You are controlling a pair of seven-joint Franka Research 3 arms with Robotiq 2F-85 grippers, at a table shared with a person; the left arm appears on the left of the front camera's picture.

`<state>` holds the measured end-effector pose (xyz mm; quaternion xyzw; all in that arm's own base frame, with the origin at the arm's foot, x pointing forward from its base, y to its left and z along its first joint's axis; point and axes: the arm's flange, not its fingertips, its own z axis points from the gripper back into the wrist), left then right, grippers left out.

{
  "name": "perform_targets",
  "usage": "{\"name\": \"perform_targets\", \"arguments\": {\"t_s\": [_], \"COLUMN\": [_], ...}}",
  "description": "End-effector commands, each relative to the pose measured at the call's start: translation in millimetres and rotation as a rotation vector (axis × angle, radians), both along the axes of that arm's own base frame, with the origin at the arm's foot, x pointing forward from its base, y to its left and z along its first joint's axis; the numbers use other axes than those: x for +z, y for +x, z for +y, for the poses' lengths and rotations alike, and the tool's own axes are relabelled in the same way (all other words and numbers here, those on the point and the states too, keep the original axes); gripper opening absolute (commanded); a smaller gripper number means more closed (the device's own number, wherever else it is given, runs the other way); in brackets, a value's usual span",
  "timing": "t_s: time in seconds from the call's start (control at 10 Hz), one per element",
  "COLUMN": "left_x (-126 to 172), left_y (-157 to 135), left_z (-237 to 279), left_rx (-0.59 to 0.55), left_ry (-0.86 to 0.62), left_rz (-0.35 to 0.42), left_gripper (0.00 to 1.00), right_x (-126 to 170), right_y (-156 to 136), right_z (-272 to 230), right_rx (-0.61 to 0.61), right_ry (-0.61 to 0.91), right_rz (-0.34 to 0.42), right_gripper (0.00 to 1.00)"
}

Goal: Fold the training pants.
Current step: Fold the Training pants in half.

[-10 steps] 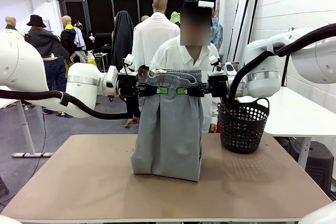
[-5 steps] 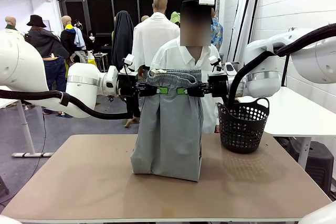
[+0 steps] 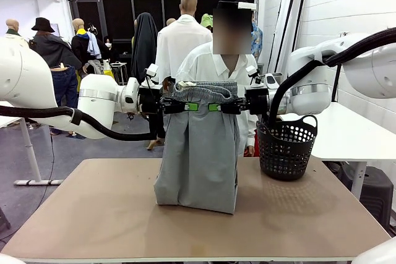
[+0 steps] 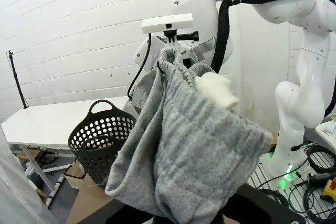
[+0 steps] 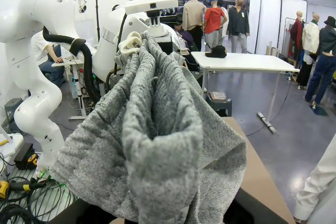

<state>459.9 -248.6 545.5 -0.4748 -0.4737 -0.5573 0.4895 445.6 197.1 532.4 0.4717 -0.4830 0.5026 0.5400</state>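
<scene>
On a tan rectangular table [image 3: 93,214] the hems of the soft light grey jersey training pants [image 3: 199,153] rest, the rest hanging upright. The left gripper [image 3: 185,106] and right gripper [image 3: 221,107] each clamp the gathered waistband. A black perforated plastic basket [image 3: 286,149] stands just beside them.
</scene>
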Motion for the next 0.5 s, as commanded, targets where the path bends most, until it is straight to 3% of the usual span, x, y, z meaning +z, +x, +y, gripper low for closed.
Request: {"name": "perform_targets", "arguments": {"t_s": [0.0, 0.4], "left_x": [1.9, 1.9], "left_y": [-3.8, -3.8], "left_z": [-0.3, -0.3], "left_rx": [-0.003, -0.003], "left_ry": [-0.036, -0.036], "left_rz": [-0.014, -0.014], "left_gripper": [0.0, 0.0], "right_x": [0.8, 0.8], "right_y": [-1.7, -1.7], "right_z": [2.3, 2.3], "right_rx": [-0.012, -0.012], "right_ry": [0.015, 0.015], "right_rz": [0.004, 0.004], "right_gripper": [0.0, 0.0]}}
